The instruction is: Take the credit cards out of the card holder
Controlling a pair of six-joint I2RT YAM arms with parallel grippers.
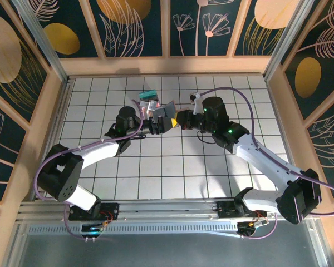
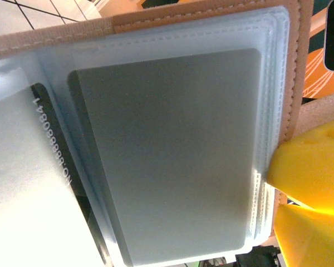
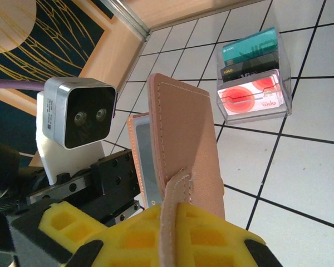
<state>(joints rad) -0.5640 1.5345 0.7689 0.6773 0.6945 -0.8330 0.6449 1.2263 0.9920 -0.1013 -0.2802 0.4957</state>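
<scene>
Currently held up off the tiled surface [image 1: 172,167], midway between the two arms: the card holder [image 1: 166,115], opened like a book. Pinched by the right tool [image 3: 170,236] at the tan strap [image 3: 177,194] and the outer flap's lower edge, yellow pads [image 3: 128,233] pressed together on the leather, probably to draw that flap aside and leave the pockets exposed. Met on the other side by the left tool [image 1: 154,124], close against the inner flap. Fingers hidden behind the leather, so cannot tell whether clamped or merely alongside.

Seen from the left wrist at very close range: grey-blue lining with stacked clear sleeves, a pale grey card [image 2: 167,156] seated fully in the front sleeve, a silver card [image 2: 53,139] with printed digits on a dark strip in the facing sleeve. Neither card out yet.

Parked just beyond on the tiles, apart from the holder: a small clear box [image 3: 255,72] with teal and red cards.

Likely next: a fingertip grip on the grey card's free edge, awkward with the right tool busy bracing.
</scene>
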